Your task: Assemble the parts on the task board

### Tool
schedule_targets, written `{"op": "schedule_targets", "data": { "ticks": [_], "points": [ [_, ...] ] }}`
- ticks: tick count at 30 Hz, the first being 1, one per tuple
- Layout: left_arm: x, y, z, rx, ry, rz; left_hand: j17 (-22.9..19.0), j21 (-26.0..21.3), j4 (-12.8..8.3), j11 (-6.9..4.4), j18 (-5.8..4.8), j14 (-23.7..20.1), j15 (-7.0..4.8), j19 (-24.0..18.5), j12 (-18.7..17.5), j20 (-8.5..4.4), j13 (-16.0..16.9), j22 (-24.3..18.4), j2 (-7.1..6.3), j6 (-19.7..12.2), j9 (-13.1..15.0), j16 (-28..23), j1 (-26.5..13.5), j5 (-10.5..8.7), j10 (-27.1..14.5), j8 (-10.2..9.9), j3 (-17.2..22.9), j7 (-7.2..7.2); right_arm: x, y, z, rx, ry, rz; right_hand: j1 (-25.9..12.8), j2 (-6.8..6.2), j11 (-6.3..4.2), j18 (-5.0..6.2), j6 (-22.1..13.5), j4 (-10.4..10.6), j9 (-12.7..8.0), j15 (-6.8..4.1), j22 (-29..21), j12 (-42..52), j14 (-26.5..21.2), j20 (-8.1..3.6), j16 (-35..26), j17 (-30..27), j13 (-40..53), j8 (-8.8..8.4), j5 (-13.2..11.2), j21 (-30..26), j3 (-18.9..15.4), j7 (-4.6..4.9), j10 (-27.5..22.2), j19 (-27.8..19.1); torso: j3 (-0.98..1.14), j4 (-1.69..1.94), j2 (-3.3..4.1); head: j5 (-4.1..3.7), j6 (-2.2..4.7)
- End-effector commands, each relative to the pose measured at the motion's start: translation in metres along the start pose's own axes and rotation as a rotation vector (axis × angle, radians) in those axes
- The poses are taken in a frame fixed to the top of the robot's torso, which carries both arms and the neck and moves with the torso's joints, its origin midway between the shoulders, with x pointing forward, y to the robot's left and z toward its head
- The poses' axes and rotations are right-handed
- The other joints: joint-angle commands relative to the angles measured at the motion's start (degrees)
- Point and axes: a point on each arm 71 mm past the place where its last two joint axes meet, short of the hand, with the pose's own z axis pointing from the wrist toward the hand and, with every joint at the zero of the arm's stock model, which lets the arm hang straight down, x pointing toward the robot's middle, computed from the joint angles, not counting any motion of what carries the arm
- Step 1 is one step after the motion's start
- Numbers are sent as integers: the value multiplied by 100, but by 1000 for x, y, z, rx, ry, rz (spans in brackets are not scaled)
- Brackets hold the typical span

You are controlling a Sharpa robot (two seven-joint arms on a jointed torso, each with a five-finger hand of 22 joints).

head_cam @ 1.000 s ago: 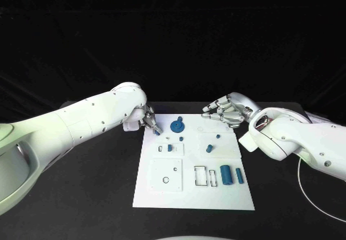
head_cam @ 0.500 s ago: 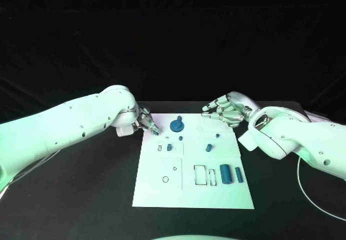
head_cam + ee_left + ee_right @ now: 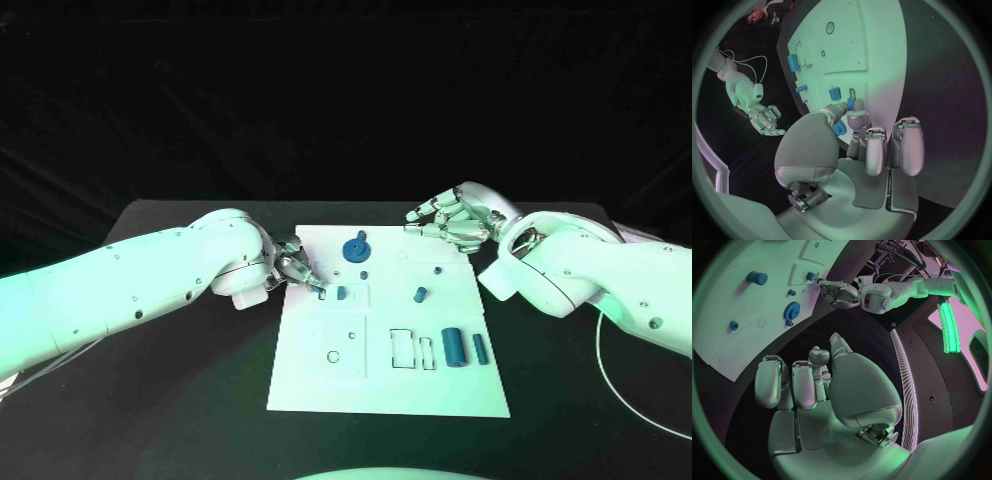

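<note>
The white task board (image 3: 325,385) lies in the middle of the black table. My left hand (image 3: 293,271) is at the board's left edge and pinches a small blue piece (image 3: 850,103) between thumb and a finger, just beside another small blue piece (image 3: 340,294) that stands in a slot. A blue gear (image 3: 356,248) stands near the far edge, also seen as the gear (image 3: 791,311) in the right wrist view. My right hand (image 3: 450,222) hovers over the board's far right corner, fingers loosely bent, with nothing in them.
On the board also are a blue peg (image 3: 418,295) near the middle, two blue cylinders (image 3: 451,348) at the right side, and several empty cut-outs (image 3: 401,350). Black table (image 3: 173,400) surrounds the board on both sides.
My left hand has come back from the board's far left corner along its left edge, carrying the small blue piece, to beside the slotted piece. The right hand has hardly moved.
</note>
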Motion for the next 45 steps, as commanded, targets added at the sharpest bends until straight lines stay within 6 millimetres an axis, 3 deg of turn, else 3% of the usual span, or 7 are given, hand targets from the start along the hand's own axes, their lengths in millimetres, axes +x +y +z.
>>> {"op": "schedule_targets", "data": {
  "ticks": [1, 11, 45],
  "points": [
    [1, -4, -2, 39, -67, 43, 1510, 18, -838, -9, -26, 601, -22, 317, 38, -27, 33, 1083, -14, 11, 7, 17, -46, 29, 58, 35, 870, -51, 2, 0, 0, -6, 16, -1, -19, 47, 5, 43, -12, 3, -7, -27, -5, 11, 194, -14, -28, -5, 6, 37, 21, -20, -39, 10, -34, -45, 3, -7, 1, 14, -16],
    [8, -3, -2, 17, -33, 93, 1510, 19, -866, -15, -27, 601, -26, 318, 64, -31, 64, 1085, -37, 26, 6, 17, -53, 39, 78, 42, 891, -56, 2, 0, 0, -6, 18, -1, -19, 47, 5, 43, -12, 3, -7, -27, -5, 11, 194, -14, -28, -5, 6, 37, 21, -20, -39, 10, -34, -45, 11, -8, 4, 17, -44],
    [17, -10, 1, -5, 45, 166, 1510, 4, -923, -20, -23, 601, -26, 310, 84, -35, 88, 1076, -98, 53, -4, 17, -72, 67, 106, 48, 920, -62, 2, 0, 0, -8, 21, -1, -19, 47, 5, 43, -12, 3, -7, -27, -5, 11, 194, -14, -28, -5, 6, 37, 21, -20, -39, 10, -34, -45, 11, 1, 2, -6, -85]
  ]
}}
